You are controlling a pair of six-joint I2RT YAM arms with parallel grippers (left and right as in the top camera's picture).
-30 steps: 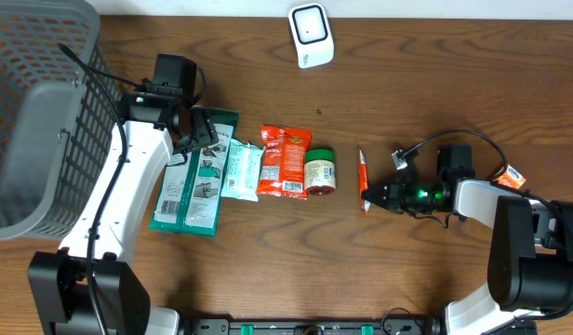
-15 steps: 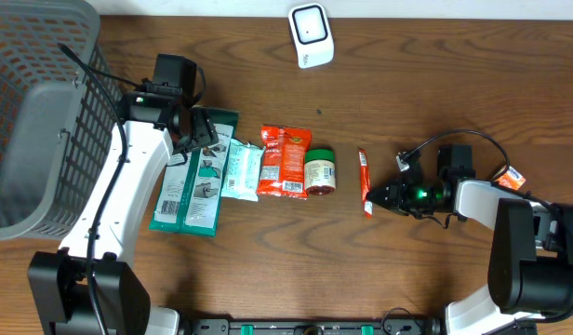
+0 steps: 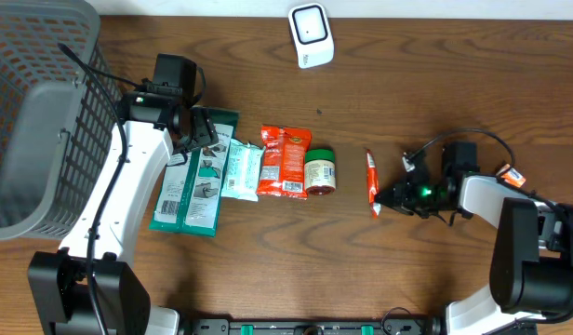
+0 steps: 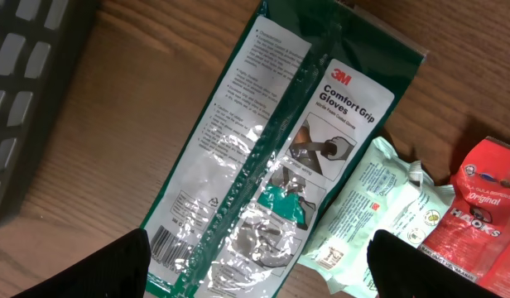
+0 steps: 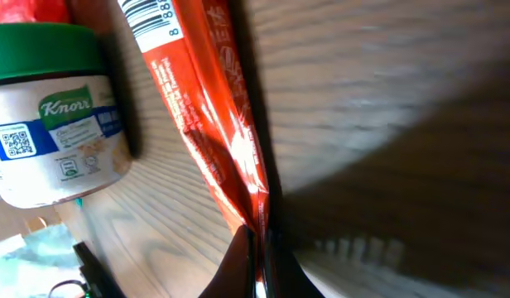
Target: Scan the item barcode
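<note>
On the wooden table (image 3: 435, 84) the right gripper (image 3: 387, 197) pinches the thin red sachet (image 3: 371, 179) by its end, near the jar (image 3: 319, 174); left gripper (image 3: 201, 132) stands open. Let go gently, barcode (image 5: 151, 18) facing the white scanner (image 3: 311, 35)

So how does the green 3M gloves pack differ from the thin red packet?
The 3M gloves pack is green and wide; the red packet is a narrow stick. The gloves pack lies flat and free under the open left gripper; the red packet is pinched at one end by the shut right gripper. Both show a printed barcode.
</note>
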